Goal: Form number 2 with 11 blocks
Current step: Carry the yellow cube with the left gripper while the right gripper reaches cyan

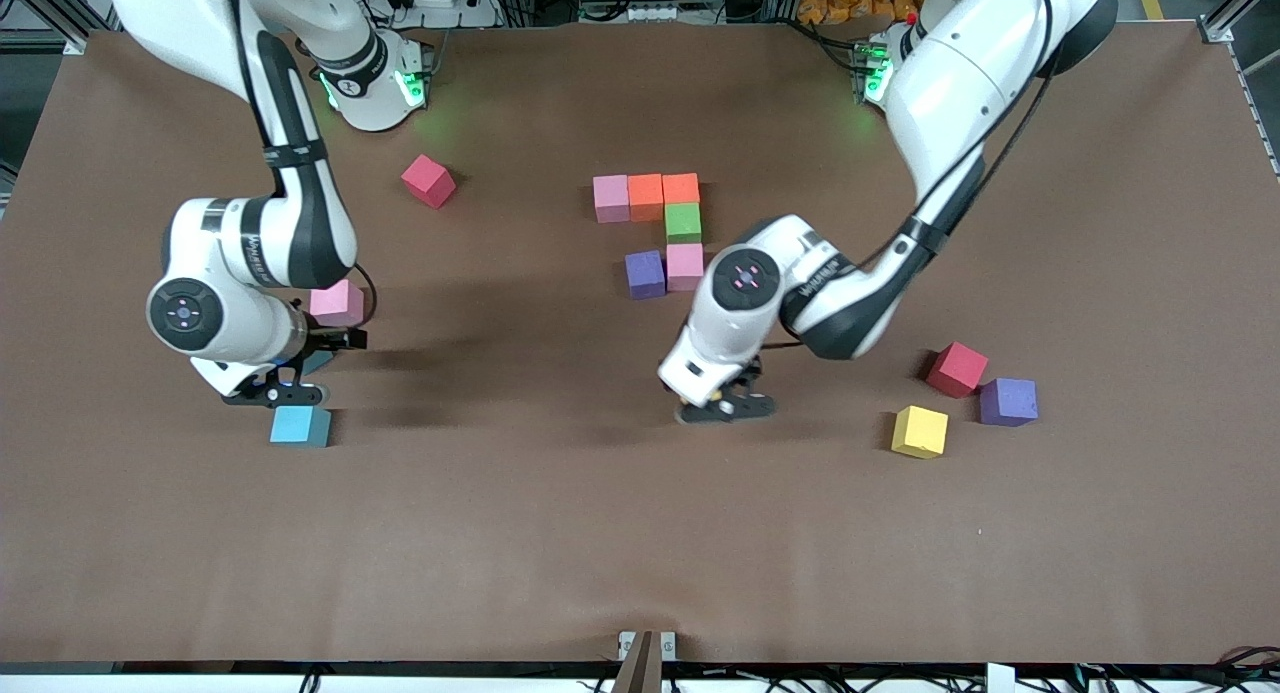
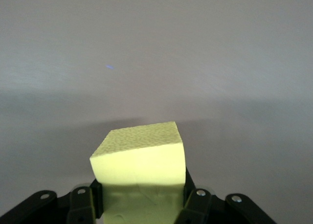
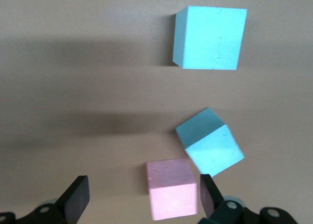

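Note:
Six blocks form part of the number 2 (image 1: 662, 228): pink (image 1: 611, 197), two orange ones (image 1: 662, 191), green (image 1: 683, 222), pink (image 1: 685, 266) and purple (image 1: 645, 273). My left gripper (image 1: 722, 405) (image 2: 142, 197) is shut on a yellow block (image 2: 139, 155) and hangs low over bare table. My right gripper (image 1: 275, 388) (image 3: 142, 199) is open over a loose pink block (image 1: 337, 303) (image 3: 172, 189), which shows between its fingers. Two light blue blocks (image 3: 210, 37) (image 3: 210, 148) lie beside that one; the front view shows one light blue block (image 1: 300, 425) only in part.
A loose red block (image 1: 428, 180) lies toward the right arm's base. Red (image 1: 956, 368), purple (image 1: 1007, 401) and yellow (image 1: 919, 431) blocks are grouped toward the left arm's end of the table. The brown table (image 1: 560, 533) is bare nearer the camera.

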Controlling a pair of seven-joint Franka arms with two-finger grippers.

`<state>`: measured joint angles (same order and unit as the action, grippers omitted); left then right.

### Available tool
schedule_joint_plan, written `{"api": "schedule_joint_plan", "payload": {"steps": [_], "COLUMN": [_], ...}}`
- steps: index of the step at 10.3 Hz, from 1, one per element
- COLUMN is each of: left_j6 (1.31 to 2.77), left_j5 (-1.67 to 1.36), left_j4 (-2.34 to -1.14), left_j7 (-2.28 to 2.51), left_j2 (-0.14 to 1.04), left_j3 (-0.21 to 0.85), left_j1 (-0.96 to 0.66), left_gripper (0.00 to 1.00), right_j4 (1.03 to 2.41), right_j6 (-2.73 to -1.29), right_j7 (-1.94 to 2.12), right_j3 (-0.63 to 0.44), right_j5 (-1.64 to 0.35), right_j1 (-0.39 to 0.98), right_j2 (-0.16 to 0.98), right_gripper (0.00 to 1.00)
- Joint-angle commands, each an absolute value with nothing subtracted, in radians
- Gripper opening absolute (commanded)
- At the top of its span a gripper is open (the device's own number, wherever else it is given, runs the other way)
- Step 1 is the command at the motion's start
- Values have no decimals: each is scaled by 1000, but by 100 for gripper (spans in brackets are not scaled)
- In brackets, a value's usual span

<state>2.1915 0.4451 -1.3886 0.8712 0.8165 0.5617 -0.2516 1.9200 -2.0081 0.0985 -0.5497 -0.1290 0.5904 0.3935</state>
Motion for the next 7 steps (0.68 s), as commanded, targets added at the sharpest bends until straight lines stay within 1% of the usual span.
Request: {"api": "schedule_joint_plan", "payload": {"steps": [1,4,6,7], "left_j6": [2178,2207,2217,2217], "left_j5": [440,440,440,439], "left_j4": [-1393,-1391,-1391,-1393], "left_j7": [679,487,261,132], "left_j2": [802,805,804,804], "left_j3": [618,630,632,630], "left_j1": [-248,-307,-311,-311], "left_gripper": [37,37,37,37], "right_j4": [1992,2149,2158,2158], "right_j6": [-2060,-2233,-2262,-2299], "right_j7": [294,311,321,397], "right_j3": [-537,-537,-537,-537], "right_j5": [-118,-124,-127,-127], "right_j1": [520,526,520,514], "right_j2": [347,307,310,319], "right_gripper": [100,100,100,100]}}
